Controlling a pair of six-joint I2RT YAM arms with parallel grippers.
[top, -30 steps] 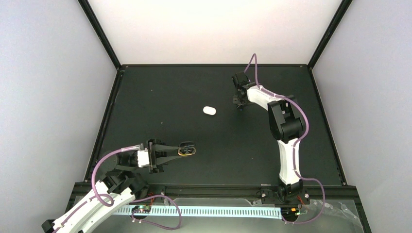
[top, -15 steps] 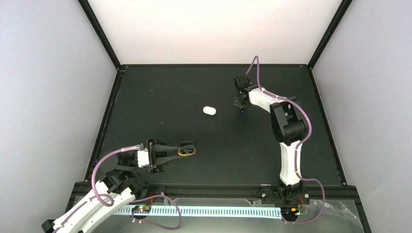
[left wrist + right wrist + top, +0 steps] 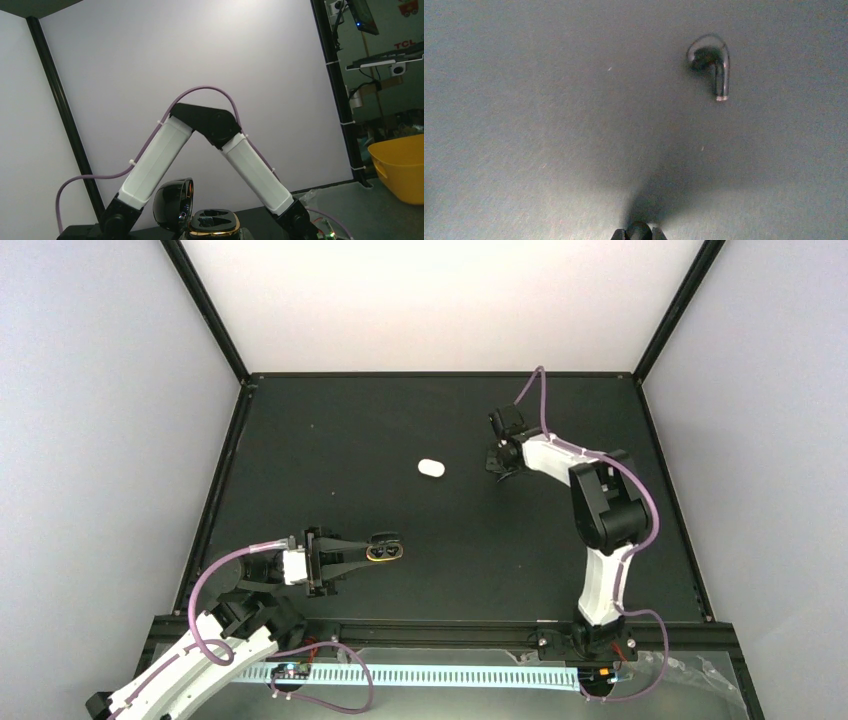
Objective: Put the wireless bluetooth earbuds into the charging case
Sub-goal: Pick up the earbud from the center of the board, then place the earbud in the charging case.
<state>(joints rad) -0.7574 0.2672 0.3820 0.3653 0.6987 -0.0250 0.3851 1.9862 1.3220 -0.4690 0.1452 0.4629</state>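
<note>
The charging case (image 3: 390,551) is glossy black with a gold rim, not white. My left gripper (image 3: 376,552) is shut on it near the table's front left. In the left wrist view the case base (image 3: 214,223) shows two empty dark recesses, and its lid (image 3: 171,204) stands open at the left. My right gripper (image 3: 498,461) is at the back right, pointing down at the table. A small dark rounded earbud (image 3: 639,230) sits pinched between its fingertips. A second dark earbud (image 3: 712,61) with a short stem lies loose on the table ahead of it.
A small white oval object (image 3: 430,468) lies on the black table between the two arms. Black frame posts and white walls enclose the table. The right arm's elbow (image 3: 603,502) rises over the right half.
My right gripper has narrowed onto the small dark earbud, and its wrist and elbow have shifted a little to the right. The left arm and the case have not moved.
</note>
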